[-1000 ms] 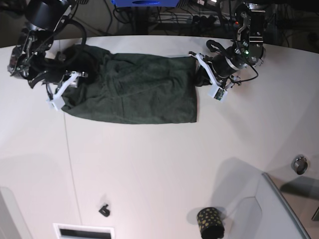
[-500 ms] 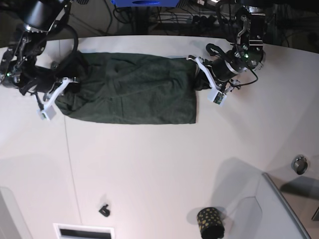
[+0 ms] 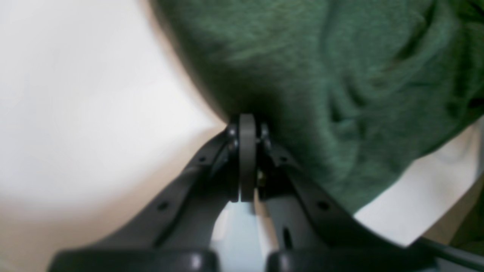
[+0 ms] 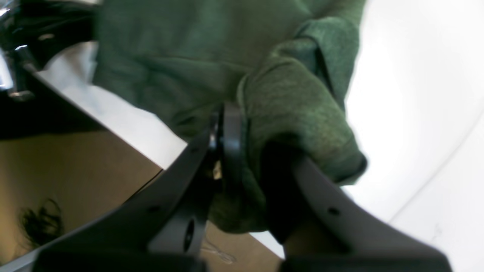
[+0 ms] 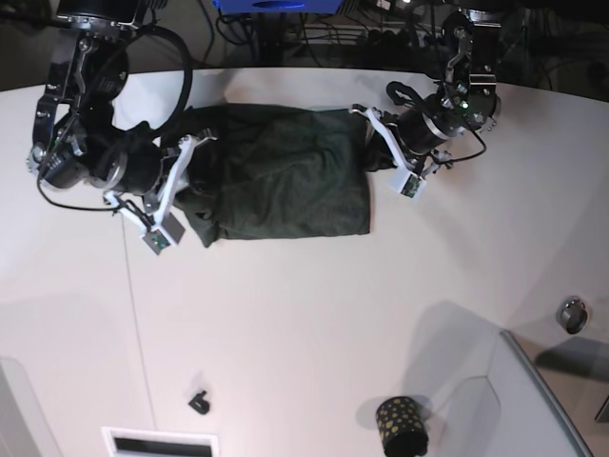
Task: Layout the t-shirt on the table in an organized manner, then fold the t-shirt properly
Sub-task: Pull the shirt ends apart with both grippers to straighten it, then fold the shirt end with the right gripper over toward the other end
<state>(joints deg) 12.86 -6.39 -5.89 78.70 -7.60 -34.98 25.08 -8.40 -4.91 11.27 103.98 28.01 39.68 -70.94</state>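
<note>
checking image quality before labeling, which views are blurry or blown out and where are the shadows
Left wrist view: soft all over, the table washed out to near white, dark shadow where the t-shirt meets the left gripper. Right wrist view: motion-smeared, the right gripper dark against a glaring white tabletop. Base view: sharpest, with wide-angle curving of the table edge and soft grey shadows near the black cup.

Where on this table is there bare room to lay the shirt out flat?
The table is bare between the t-shirt and the black dotted cup. Crowded: the far edge, where both arms grip the shirt's ends.
</note>
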